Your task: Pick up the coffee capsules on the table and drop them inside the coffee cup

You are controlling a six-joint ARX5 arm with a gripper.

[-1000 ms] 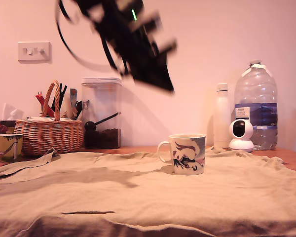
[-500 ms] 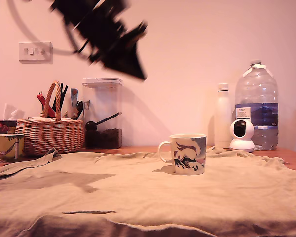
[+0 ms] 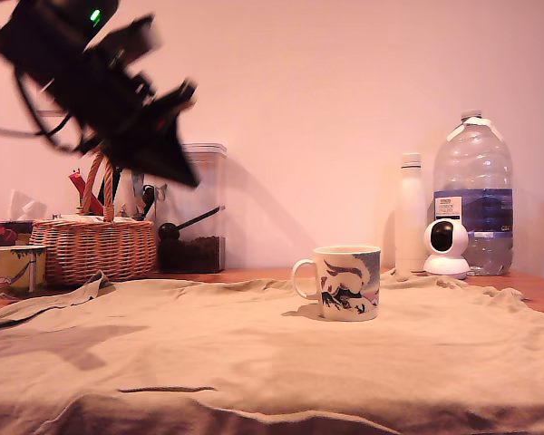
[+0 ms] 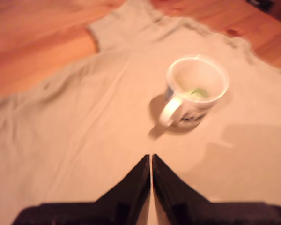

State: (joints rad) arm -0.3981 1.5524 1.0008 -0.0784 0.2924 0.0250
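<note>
Exterior view: end effector (image 3: 177, 168) hangs high in the upper left of the frame, in front of the wicker basket (image 3: 91, 249) and clear canister (image 3: 195, 213). In the wrist view its tips (image 4: 151, 161) are pressed together, clenched on nothing. One coffee cup (image 3: 343, 282) stands right of centre on the tan cloth (image 3: 254, 353); open cloth lies all round it. One pale green capsule (image 4: 198, 92) lies inside; the second is not visible. Bare worktop (image 4: 37, 42) borders the cloth. Along the back right: one white bottle (image 3: 409, 213), one camera (image 3: 444, 247), one water jug (image 3: 471, 190). One patterned mug (image 3: 12, 269) at the far left edge.
</note>
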